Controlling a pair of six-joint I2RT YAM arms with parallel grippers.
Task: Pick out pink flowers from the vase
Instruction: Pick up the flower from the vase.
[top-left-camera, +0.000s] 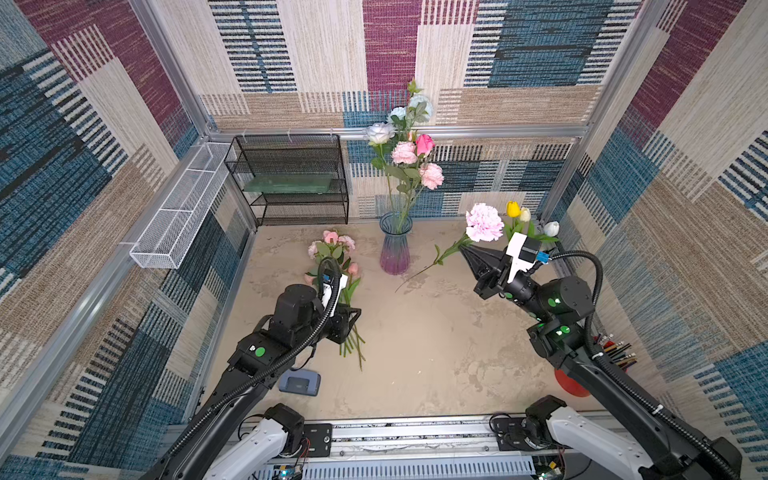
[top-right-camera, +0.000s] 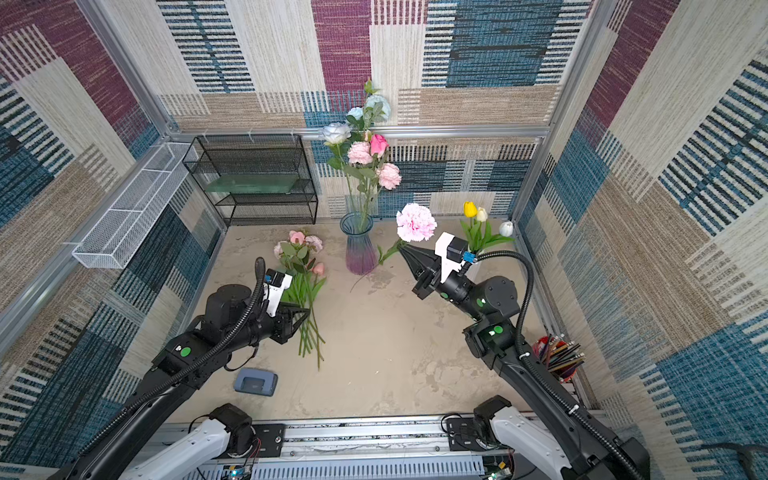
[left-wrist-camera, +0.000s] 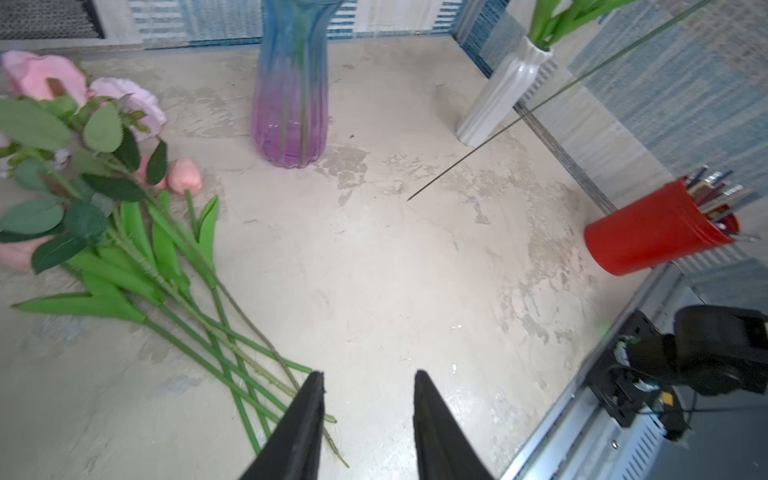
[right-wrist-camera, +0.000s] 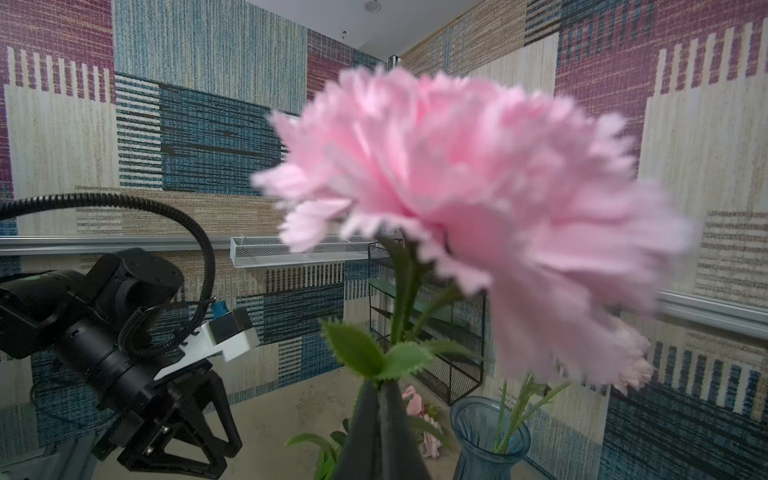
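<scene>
Woven patchwork panels wall in the beige, mottled tabletop (top-left-camera: 436, 353) on three sides, and a metal rail (top-left-camera: 415, 434) closes the near edge. Close to the back wall stands the ribbed glass vase (top-left-camera: 395, 243), blue fading to purple. It holds three pink flowers (top-left-camera: 405, 153) among pale blue and white roses (top-left-camera: 379, 133).

The right end effector (top-left-camera: 463, 249) is raised just right of the vase, its jaws pinched tight on the stem of a large ruffled pink bloom (top-left-camera: 484, 222). That bloom's thin stem end (left-wrist-camera: 409, 199) trails down beside the vase foot, outside the vase.

The left end effector (left-wrist-camera: 369, 376) is partly open with nothing in it, well above the stem ends of a pile of pink flowers (top-left-camera: 334, 249) lying left of the vase.

Open tabletop stretches between the arms. A black mesh shelf (top-left-camera: 291, 178) fills the far left corner, and a white fluted vase (left-wrist-camera: 503, 95) of tulips (top-left-camera: 514, 209) the far right. A red cup of pencils (left-wrist-camera: 652, 232) hugs the right edge.
</scene>
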